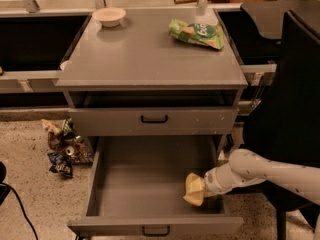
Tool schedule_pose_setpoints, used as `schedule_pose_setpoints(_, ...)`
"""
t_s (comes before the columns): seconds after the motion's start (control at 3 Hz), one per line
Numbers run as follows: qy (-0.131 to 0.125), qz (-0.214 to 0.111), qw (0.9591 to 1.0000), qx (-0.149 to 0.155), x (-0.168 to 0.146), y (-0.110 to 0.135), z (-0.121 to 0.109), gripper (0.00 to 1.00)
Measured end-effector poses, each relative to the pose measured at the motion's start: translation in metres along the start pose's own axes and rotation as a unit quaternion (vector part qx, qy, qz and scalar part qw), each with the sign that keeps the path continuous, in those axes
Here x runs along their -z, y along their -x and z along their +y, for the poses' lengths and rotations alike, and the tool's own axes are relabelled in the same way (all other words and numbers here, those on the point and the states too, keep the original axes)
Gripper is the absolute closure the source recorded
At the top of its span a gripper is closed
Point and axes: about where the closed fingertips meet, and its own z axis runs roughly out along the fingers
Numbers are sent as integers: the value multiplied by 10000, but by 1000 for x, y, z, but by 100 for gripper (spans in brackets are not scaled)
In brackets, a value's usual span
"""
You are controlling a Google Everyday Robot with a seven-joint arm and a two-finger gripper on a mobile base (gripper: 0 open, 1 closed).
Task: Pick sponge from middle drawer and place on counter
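Item: sponge (194, 190), tilted in front right corner of middle drawer (145, 174), touching gripper (204, 184) reaching in from the right; whether it clasps the pad cannot be told. Risk: soft foam slips free on lifting, or snags the drawer's right wall, short of counter (150, 54)

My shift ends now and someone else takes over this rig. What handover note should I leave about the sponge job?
Gripper: low inside the open middle drawer, at its front right corner, right against the sponge. This view does not confirm a grasp.
Sponge: inside the drawer, not on the counter.
Done: drawer open, sponge reached.
Left: confirm the grasp, lift the sponge out, and set it on a bare part of the counter, away from the green snack bag and the bowl.
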Motion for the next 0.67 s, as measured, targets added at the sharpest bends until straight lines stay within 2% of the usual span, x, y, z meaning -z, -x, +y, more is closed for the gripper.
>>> schedule_pose_setpoints(0.33,-12,-359,9985,417,20,15,21,100)
schedule_pose_setpoints(0.67,67,-955,9878,1232,78,39,61,100)
